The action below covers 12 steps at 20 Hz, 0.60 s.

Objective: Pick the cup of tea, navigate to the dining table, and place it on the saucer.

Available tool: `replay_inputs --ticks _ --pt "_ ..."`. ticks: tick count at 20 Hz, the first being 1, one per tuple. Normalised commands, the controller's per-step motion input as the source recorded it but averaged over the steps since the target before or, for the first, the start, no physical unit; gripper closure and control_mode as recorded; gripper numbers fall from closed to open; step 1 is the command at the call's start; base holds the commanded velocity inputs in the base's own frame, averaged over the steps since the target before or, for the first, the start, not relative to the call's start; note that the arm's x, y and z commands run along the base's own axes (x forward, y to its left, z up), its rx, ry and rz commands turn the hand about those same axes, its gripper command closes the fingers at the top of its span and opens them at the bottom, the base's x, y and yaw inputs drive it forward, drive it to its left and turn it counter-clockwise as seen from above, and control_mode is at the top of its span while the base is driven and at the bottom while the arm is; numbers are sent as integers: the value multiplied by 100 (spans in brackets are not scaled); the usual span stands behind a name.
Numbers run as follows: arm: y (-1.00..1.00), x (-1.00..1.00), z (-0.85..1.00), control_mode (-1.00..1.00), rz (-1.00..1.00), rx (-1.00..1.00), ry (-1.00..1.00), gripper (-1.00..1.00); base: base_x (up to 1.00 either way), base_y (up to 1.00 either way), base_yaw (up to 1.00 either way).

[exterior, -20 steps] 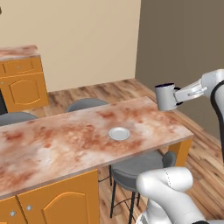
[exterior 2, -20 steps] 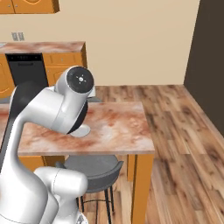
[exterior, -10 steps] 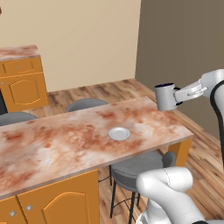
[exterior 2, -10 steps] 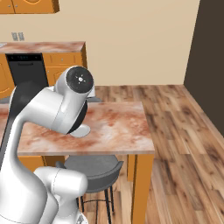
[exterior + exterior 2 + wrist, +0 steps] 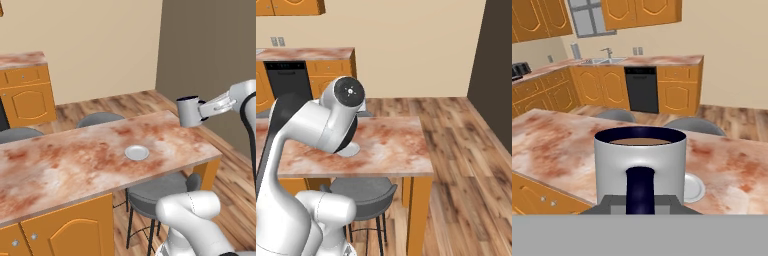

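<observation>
1. Dining table (image 5: 75,160): a long island with a mottled reddish-brown top and orange cabinet fronts, running from the left of the left base view to its right end near the arm. Grey stools (image 5: 160,187) stand along both its near and far sides.

2. Arm: the white arm reaches in from the right of the left base view, held level above the table's right end.

3. Cup of tea (image 5: 189,111): a grey mug with a dark rim, upright, with brown liquid visible in the hand view (image 5: 640,165). It hangs in the air over the far right corner of the table, not resting on it.

4. Gripper (image 5: 204,110): closed narrowly on the cup's dark handle, which faces the hand; the jaws themselves are largely hidden behind the handle in the hand view.

5. Saucer (image 5: 137,152): a small, flat, light-grey plate lying bare on the tabletop near the middle of its right half. In the hand view its rim (image 5: 694,187) shows just past the cup's lower right edge.

6. Governing relation: the saucer lies below the cup and to its left and nearer in the left base view. By judgement, placing calls for carrying the upright cup over the saucer, then lowering it.
</observation>
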Motion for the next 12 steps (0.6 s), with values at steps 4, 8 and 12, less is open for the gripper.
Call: replay_inputs --ticks 4,8,12 --pt "-26 12 -29 -100 27 0 0 100 0 0 0" --pt "-8 13 -29 -100 34 0 0 100 0 0 0" --pt "0 24 -31 -100 34 0 0 100 0 0 0"
